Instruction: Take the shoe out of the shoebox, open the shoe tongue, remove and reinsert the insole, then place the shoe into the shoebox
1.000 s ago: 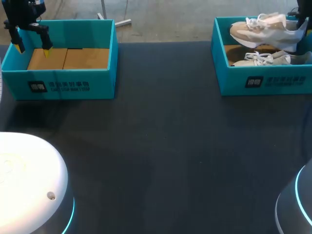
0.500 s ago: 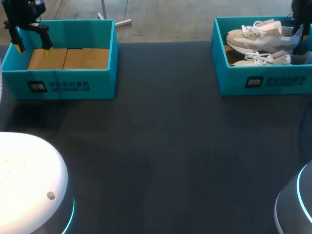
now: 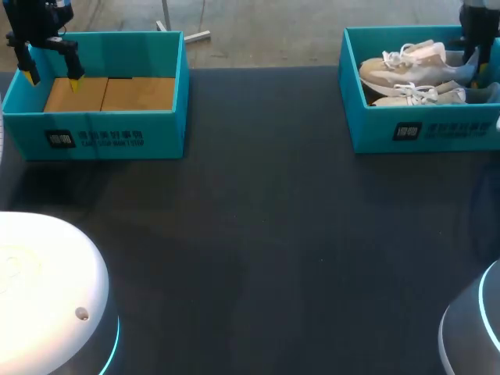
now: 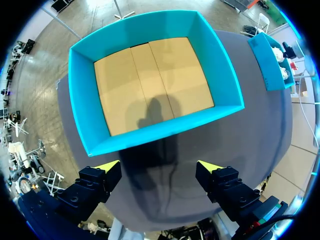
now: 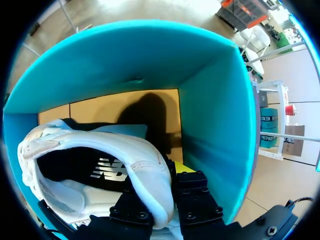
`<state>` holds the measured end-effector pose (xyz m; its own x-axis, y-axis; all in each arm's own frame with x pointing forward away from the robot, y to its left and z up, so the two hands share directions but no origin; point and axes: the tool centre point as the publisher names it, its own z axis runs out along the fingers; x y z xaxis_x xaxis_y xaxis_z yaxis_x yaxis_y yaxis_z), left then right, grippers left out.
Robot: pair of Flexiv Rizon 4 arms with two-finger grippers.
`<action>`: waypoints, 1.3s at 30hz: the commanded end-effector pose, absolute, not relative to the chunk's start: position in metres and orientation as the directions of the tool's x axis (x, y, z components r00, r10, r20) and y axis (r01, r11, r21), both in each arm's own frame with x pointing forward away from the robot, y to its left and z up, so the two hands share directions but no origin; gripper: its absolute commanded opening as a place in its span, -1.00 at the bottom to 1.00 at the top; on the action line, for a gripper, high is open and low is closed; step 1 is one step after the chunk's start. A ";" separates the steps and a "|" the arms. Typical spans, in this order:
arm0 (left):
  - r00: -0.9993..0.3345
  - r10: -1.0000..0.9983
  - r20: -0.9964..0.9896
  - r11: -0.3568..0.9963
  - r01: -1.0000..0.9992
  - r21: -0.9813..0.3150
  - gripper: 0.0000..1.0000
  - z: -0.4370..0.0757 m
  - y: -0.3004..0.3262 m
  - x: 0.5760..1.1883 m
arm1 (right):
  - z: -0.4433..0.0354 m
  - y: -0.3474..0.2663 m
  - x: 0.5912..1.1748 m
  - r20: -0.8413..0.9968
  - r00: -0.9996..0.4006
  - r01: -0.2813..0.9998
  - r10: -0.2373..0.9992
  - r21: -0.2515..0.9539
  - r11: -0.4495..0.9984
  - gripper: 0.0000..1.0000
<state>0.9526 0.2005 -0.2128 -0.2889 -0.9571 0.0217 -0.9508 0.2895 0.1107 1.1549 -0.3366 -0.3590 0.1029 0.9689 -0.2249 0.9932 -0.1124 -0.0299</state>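
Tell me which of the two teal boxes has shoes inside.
The right box: it holds two pale shoes, one gripped by the right gripper. The left box shows only bare cardboard floor.

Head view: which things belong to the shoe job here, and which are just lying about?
In the job:
held shoe, its heel in the right claw
right shoebox around it

Lying about:
second shoe, in that same box
left shoebox, empty
left claw, open, by the left shoebox
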 end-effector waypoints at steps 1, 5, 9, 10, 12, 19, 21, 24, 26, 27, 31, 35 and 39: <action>-0.288 -0.957 0.020 0.289 -0.951 0.110 1.00 -0.212 0.201 0.951 | -0.367 -0.338 1.167 -0.215 0.098 0.991 0.972 -0.065 -0.114 -1.00; -0.288 -0.957 0.020 0.289 -0.951 0.110 1.00 -0.212 0.201 0.951 | -0.371 -0.338 1.168 -0.210 0.089 0.992 0.974 -0.071 -0.106 -1.00; -0.288 -0.957 0.020 0.289 -0.951 0.110 1.00 -0.212 0.201 0.951 | -0.373 -0.339 1.170 -0.207 0.078 0.992 0.975 -0.079 -0.096 -1.00; -0.288 -0.957 0.020 0.289 -0.951 0.110 1.00 -0.212 0.201 0.951 | -0.374 -0.339 1.171 -0.206 0.069 0.993 0.976 -0.081 -0.087 -1.00; -0.288 -0.957 0.020 0.289 -0.951 0.110 1.00 -0.212 0.201 0.951 | -0.374 -0.339 1.172 -0.210 0.063 0.993 0.976 -0.083 -0.082 -1.00; -0.288 -0.957 0.020 0.289 -0.951 0.110 1.00 -0.212 0.201 0.951 | -0.384 -0.336 1.172 -0.195 0.044 0.992 0.980 -0.105 -0.066 -1.00; -0.288 -0.957 0.020 0.289 -0.951 0.110 1.00 -0.212 0.201 0.951 | -0.386 -0.336 1.172 -0.193 0.041 0.992 0.980 -0.108 -0.063 -0.69; -0.288 -0.957 0.020 0.289 -0.951 0.110 1.00 -0.212 0.201 0.951 | -0.386 -0.336 1.173 -0.186 0.038 0.992 0.982 -0.109 -0.059 -0.32; -0.288 -0.957 0.020 0.289 -0.951 0.110 1.00 -0.212 0.201 0.951 | -0.386 -0.336 1.173 -0.182 0.036 0.993 0.983 -0.107 -0.056 -0.23; -0.288 -0.957 0.020 0.289 -0.951 0.110 1.00 -0.212 0.201 0.951 | -0.386 -0.336 1.173 -0.181 0.035 0.993 0.983 -0.107 -0.055 -0.22; -0.288 -0.957 0.020 0.289 -0.951 0.110 1.00 -0.212 0.201 0.951 | -0.382 -0.338 1.174 -0.180 0.035 0.993 0.983 -0.102 -0.054 -0.12; -0.288 -0.957 0.020 0.289 -0.951 0.110 1.00 -0.212 0.201 0.951 | -0.371 -0.337 1.171 -0.186 0.033 0.995 0.982 -0.089 -0.050 0.00; -0.288 -0.957 0.020 0.289 -0.951 0.110 1.00 -0.212 0.201 0.951 | -0.357 -0.331 1.168 -0.176 0.036 0.997 0.984 -0.068 -0.048 0.30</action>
<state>0.9526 0.2004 -0.2128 -0.2890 -0.9571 0.0217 -0.9507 0.2896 0.1106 1.1665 -0.3323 -0.3700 0.0361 0.9836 -0.1766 0.9982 -0.0441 -0.0412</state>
